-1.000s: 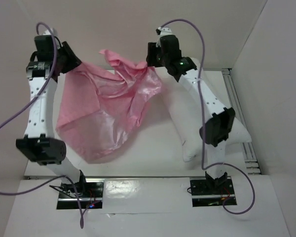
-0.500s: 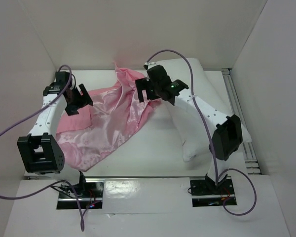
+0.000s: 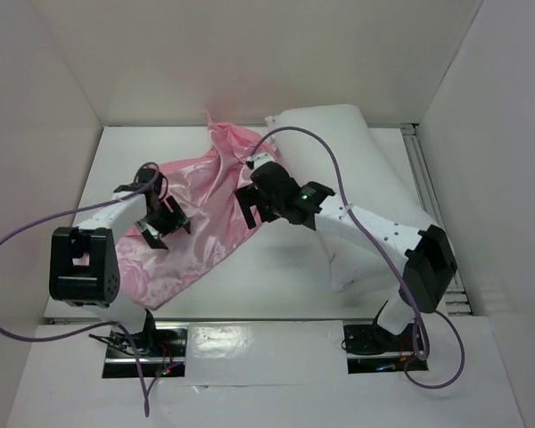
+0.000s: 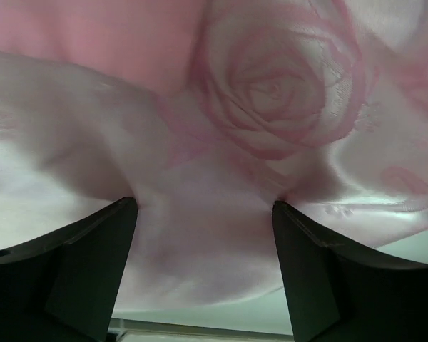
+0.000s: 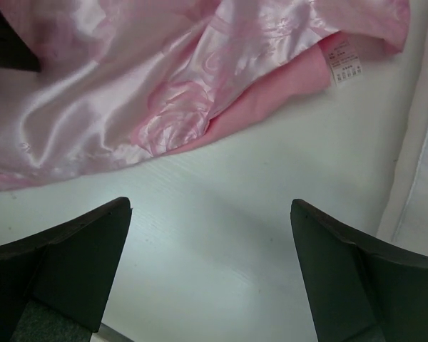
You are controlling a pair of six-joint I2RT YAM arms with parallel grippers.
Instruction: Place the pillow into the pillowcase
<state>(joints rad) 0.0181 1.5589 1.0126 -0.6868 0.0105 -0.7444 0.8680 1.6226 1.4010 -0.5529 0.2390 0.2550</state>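
Note:
The pink rose-patterned pillowcase (image 3: pixel 205 223) lies crumpled on the white table, left of centre. The white pillow (image 3: pixel 374 178) lies along the right side, running from the back wall toward the front. My left gripper (image 3: pixel 165 225) hangs low over the pillowcase's left part. In the left wrist view it (image 4: pixel 204 205) is open, with pink fabric (image 4: pixel 271 85) spread under and between the fingers (image 4: pixel 71 263). My right gripper (image 3: pixel 252 207) is at the pillowcase's right edge. In the right wrist view it (image 5: pixel 210 206) is open over bare table, with the pillowcase (image 5: pixel 164 85) just beyond and the pillow (image 5: pixel 424 178) at the right edge.
White walls close in the table at the left, back and right. A metal rail (image 3: pixel 432 205) runs along the right side behind the pillow. A white care label (image 5: pixel 342 60) sticks out of the pillowcase's hem. Purple cables (image 3: pixel 339 160) loop above both arms.
Both grippers held the pillowcase up in the air, then opened and let it go. It dropped onto the table, and both arms came down and toward the near side.

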